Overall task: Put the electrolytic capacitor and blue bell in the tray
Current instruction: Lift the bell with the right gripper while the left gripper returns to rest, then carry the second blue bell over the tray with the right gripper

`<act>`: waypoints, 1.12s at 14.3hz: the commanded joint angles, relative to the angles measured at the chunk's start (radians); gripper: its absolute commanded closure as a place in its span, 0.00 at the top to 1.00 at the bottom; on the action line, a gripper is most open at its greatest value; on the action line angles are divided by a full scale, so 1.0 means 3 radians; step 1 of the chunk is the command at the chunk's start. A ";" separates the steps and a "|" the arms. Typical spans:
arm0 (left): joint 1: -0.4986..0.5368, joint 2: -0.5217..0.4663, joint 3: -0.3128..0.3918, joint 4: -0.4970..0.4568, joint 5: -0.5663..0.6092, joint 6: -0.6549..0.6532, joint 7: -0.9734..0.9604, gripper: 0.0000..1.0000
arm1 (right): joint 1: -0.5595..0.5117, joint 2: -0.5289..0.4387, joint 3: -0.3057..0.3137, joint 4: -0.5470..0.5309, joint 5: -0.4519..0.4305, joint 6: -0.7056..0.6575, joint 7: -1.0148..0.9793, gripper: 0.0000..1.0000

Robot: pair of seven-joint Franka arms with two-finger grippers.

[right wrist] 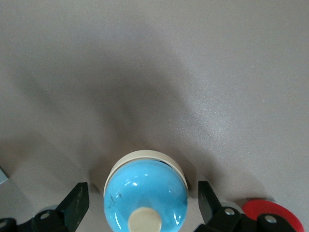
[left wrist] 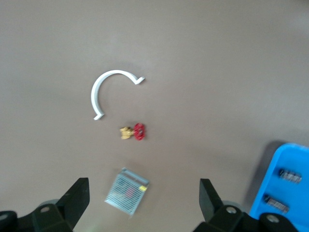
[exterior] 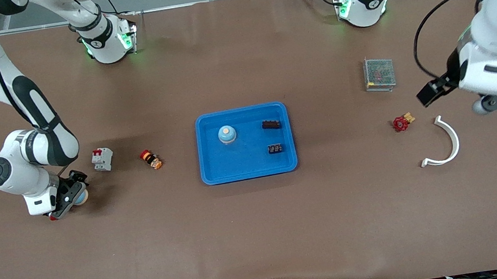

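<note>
A bright-blue tray [exterior: 249, 167] is seen at the table's middle, holding a pale blue dome-shaped object [exterior: 227, 134] at ten o'clock and two dark blocks [exterior: 271, 124] [exterior: 275, 148] at two and four o'clock. The blue bell [right wrist: 145, 193] is shown only partly in the front view; in the right wrist view it sits between the spread fingers of the right gripper [exterior: 72, 195], ungripped. The left gripper [left wrist: 144, 200], fingers apart, is held over bare table.

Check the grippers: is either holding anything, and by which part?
Nothing held. Right gripper is open, fingers straddling the blue bell without touching. Left gripper is open and empty.
</note>
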 commanded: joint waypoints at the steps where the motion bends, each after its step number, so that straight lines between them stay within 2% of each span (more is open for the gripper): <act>1: 0.0012 -0.0255 0.0173 -0.0164 -0.0167 -0.0167 0.0484 1.00 | -0.0085 -0.0004 0.0073 0.0005 0.0009 0.0024 -0.0047 0.71; 2: 0.0012 -0.0296 0.0184 -0.0174 -0.0182 -0.0193 0.0540 1.00 | -0.0085 -0.0004 0.0073 0.0011 0.0009 0.0024 -0.0046 0.62; 5: 0.0012 -0.0368 0.0245 -0.0174 -0.0290 -0.0193 0.0561 1.00 | -0.0085 -0.0004 0.0078 0.0016 0.0014 0.0019 -0.0026 0.50; 7: 0.0022 -0.0363 0.0271 -0.0174 -0.0437 -0.0147 0.0597 1.00 | -0.0075 -0.0004 0.0083 0.0026 0.0024 0.0009 -0.0011 0.47; 11: 0.0017 -0.0338 0.0505 -0.0174 -0.0489 -0.0147 0.0914 1.00 | 0.0073 -0.0040 0.0083 0.0199 0.0254 -0.0261 0.0065 0.47; 16: -0.0004 -0.0409 0.0506 -0.0174 -0.0484 -0.0162 0.0924 1.00 | 0.0527 -0.0081 0.0078 0.0695 0.0264 -0.0987 0.0979 0.47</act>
